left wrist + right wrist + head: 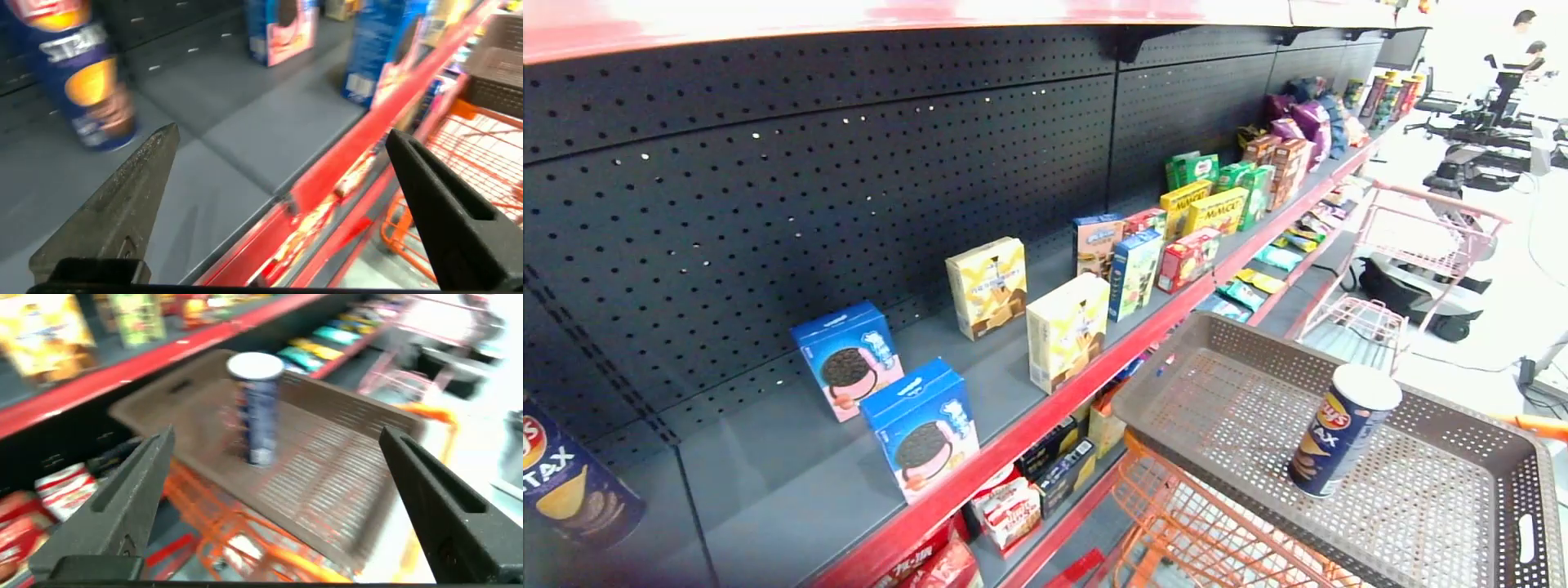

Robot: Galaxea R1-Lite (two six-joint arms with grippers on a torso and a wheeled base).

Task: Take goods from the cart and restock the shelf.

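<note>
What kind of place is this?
Probably a supermarket aisle, or a mock-up of one: a long shelf lined with snack boxes, and an orange shopping cart carrying a tray with a chip can.

Chip cans: two are counted, the shelf can (pixel 572 482) and the tray can (pixel 1343 429). Blue cookie boxes (pixel 848 359) (pixel 923 425): two are counted. Pale yellow boxes (pixel 987 286) (pixel 1067 329): two. Carts: two are counted, one orange cart (pixel 1168 514) and one pink cart (pixel 1429 245).

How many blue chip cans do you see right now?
2. One chip can stands on the shelf at its left end; the other chip can stands upright in the brown tray on the cart. More could be out of frame.
</note>
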